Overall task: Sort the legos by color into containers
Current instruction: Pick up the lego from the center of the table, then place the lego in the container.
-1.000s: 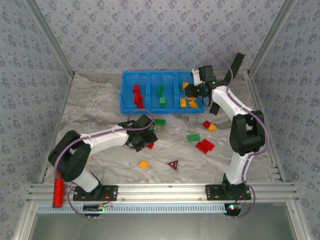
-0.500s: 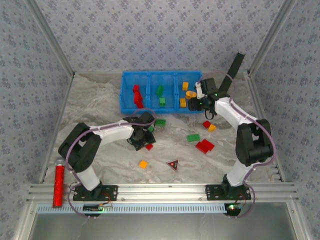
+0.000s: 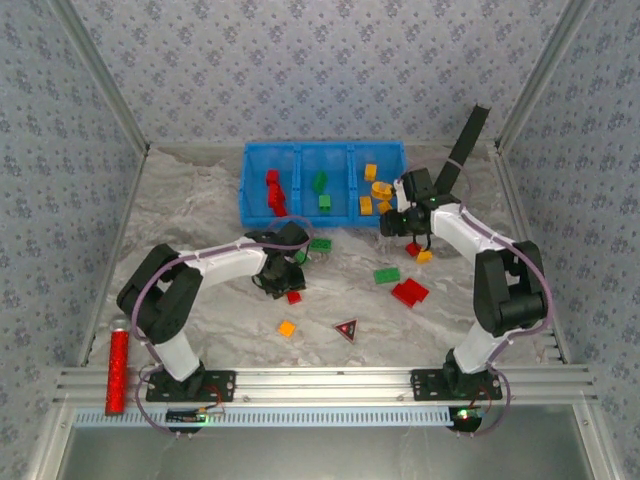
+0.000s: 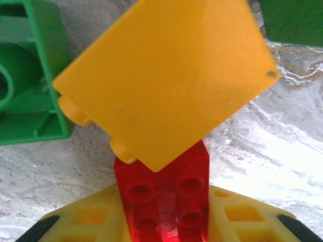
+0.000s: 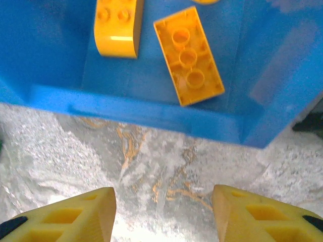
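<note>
over on the left, the left claw (image 3: pixel 279 282) is down low on the marbled table (image 3: pixel 200 215), its fingers (image 4: pixel 81 222) closed in against both sides of a red brick (image 4: pixel 164 174), which fills the narrow gap between them. just past its tips a yellow brick (image 4: pixel 161 75) sits tilted, overlapping the red one's far end (whether the two are joined, i can't tell from here). a green brick (image 4: pixel 28 75), hollow side showing, lies just left of those tips. a small orange brick (image 3: pixel 287 327) rests on the table on the base side of this claw, apart from it.

beyond both claws stands the blue tray (image 3: pixel 345 220): red pieces (image 3: pixel 272 192) in its left compartment, green pieces (image 3: pixel 320 190) in the middle, yellow pieces (image 3: pixel 375 190) in the right.

the right claw (image 3: pixel 392 228) hangs just off the tray's near wall by that right compartment, fingers spread wide with nothing between them and bare table beneath. straight ahead of its tips, over the wall, a curved yellow block (image 5: pixel 117 27) and an upturned yellow block (image 5: pixel 188 55) lie side by side. a loose red block (image 3: pixel 412 248) and an orange block (image 3: pixel 425 256) lie just to its right.
</note>
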`<state>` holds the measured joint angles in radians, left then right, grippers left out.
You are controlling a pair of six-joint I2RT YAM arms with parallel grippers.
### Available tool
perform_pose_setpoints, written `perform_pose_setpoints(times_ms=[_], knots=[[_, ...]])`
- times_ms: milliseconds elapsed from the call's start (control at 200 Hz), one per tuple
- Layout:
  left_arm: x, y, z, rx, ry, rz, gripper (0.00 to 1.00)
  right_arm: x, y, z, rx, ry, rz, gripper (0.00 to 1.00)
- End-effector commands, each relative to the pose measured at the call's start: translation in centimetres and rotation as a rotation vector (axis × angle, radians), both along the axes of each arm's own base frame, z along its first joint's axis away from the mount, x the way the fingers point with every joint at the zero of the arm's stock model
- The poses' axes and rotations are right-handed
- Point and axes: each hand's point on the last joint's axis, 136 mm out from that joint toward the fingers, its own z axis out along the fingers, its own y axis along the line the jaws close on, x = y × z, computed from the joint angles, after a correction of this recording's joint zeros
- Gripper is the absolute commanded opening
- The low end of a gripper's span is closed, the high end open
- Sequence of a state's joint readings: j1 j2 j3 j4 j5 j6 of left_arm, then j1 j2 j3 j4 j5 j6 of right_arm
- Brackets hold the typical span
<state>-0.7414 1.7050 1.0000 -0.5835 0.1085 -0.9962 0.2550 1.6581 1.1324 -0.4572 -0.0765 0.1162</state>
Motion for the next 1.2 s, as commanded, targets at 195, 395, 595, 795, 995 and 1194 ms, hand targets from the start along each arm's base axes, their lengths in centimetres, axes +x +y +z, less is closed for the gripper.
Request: perform_pose_setpoints(times_ms=[195, 395, 595, 795, 995, 1194], knots=[[1.3, 1.1, 6.3, 0.103, -0.077, -0.181, 0.27, -4.8, 0.1, 0.3, -0.019, 0.067, -0.003, 0.56], [6.0, 1.2, 11.4, 0.118, -0.254, -0.199, 0.28, -7.4, 0.8, 0.0, 0.01, 0.107, 0.001, 0.65], [12.6, 3.5, 14.7, 0.156, -0.42, -0.169, 0.28, -9.0, 2.0, -0.4, -0.001, 0.119, 0.029, 0.72], [20.0, 6.1, 17.8, 0.235, -0.556, -0.136, 0.29, -10.5, 1.7, -1.1, -0.027, 0.167, -0.013, 0.73], [25.1, 7.0, 17.7, 0.272, -0.585, -0.138, 0.29, -11.0, 1.6, -2.7, -0.064, 0.205, -0.001, 0.84], [28.2, 7.4, 16.1, 0.251, -0.558, -0.13, 0.29, -12.0, 1.8, -4.5, -0.098, 0.234, 0.01, 0.87]])
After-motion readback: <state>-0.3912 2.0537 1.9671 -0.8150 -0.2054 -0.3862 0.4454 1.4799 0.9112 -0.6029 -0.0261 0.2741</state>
